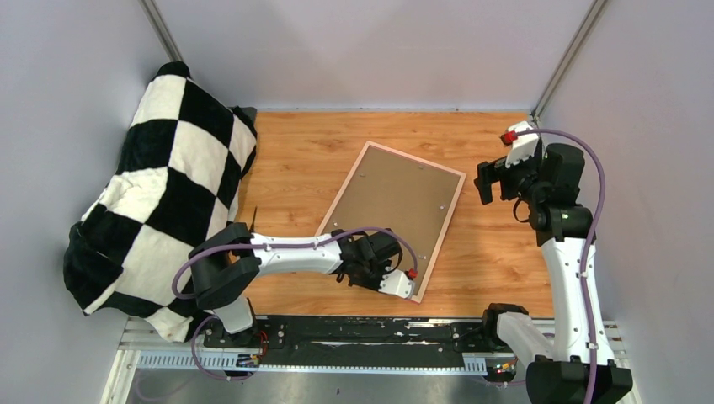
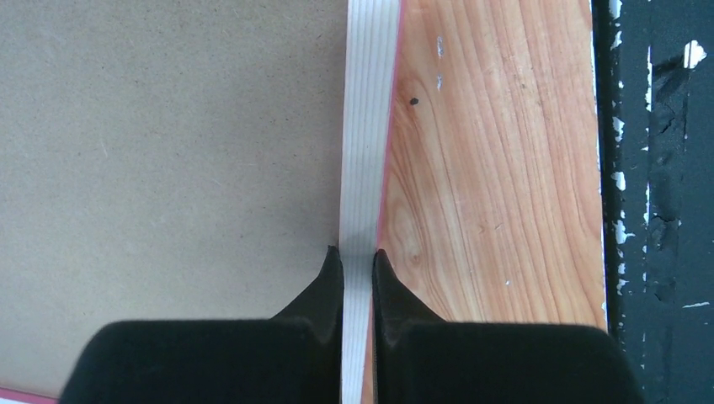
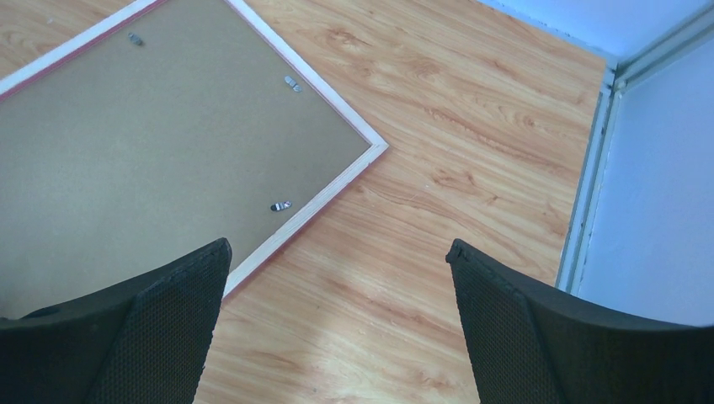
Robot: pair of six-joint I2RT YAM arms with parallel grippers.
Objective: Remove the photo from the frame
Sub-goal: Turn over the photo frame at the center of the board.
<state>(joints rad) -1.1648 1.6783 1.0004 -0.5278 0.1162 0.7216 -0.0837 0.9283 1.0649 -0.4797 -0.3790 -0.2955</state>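
The frame [image 1: 444,231] lies face down on the wooden table, its pale rail with a pink outer edge around a brown backing board [image 1: 396,206]. The photo is hidden under the board. My left gripper [image 1: 389,268] is at the middle of the frame's near edge. In the left wrist view it [image 2: 358,257] is shut on the frame's pale rail [image 2: 366,126], one finger over the backing board [image 2: 168,151], the other over the table. My right gripper [image 3: 337,248] is open and empty, held above the table right of the frame's far corner [image 3: 354,168]. Small metal clips [image 3: 280,205] hold the board [image 3: 151,168].
A black-and-white checkered blanket [image 1: 160,185] is piled at the left. A black mounting rail [image 1: 354,332] runs along the near edge. Pale enclosure walls [image 3: 648,168] close in the table on the left, back and right.
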